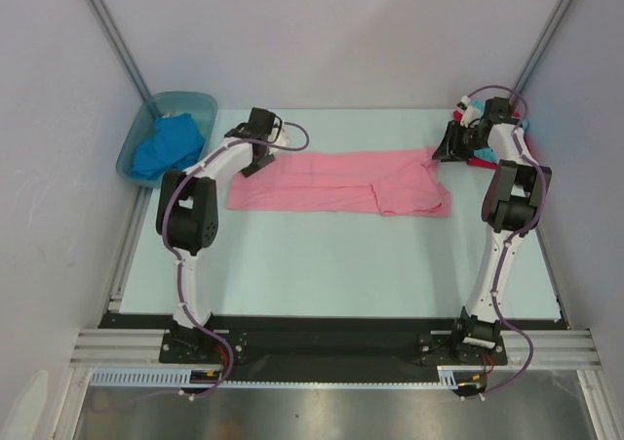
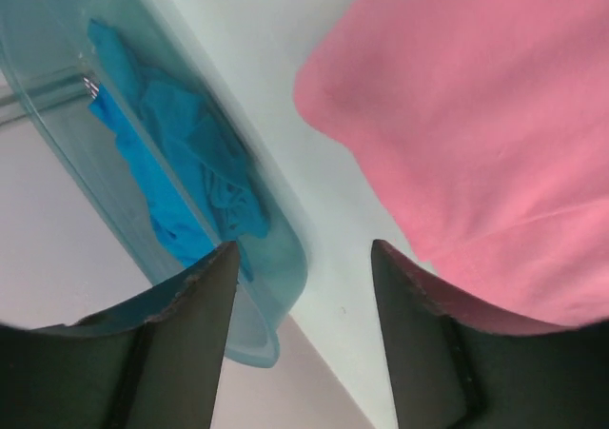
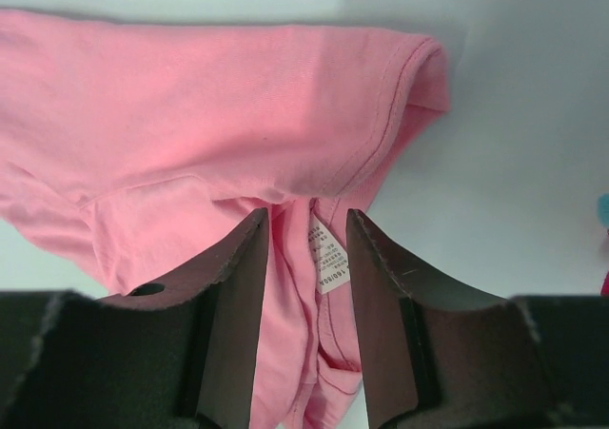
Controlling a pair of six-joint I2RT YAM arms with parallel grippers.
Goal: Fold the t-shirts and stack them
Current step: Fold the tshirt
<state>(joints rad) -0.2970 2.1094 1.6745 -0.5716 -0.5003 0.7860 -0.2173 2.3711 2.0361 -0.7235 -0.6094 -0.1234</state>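
A pink short-sleeved cotton t-shirt (image 1: 331, 181) lies folded into a long band across the pale blue-green worktop (image 1: 341, 264), stretched between the two grippers. The left gripper (image 2: 303, 258) hovers just off the shirt's left end with its fingers spread wide. Bare worktop shows in the gap, and the rounded pink edge lies just to the right of its right finger. To the left of this gripper stands a blue-green translucent plastic tub (image 2: 276, 324), with a crumpled royal blue t-shirt (image 2: 181, 163) lying inside it. The right gripper (image 3: 306, 224) sits over the shirt's other end, its fingers partly spread and straddling bunched pink cloth. A small white printed label (image 3: 328, 258) shows in the gap between them, and the fingers do not visibly pinch the cloth. A hemmed sleeve or collar edge lies beyond the fingertips. At the far right of this gripper's view, slivers of turquoise cloth (image 3: 604, 210) and red cloth (image 3: 606, 282) show, too small to make out further.
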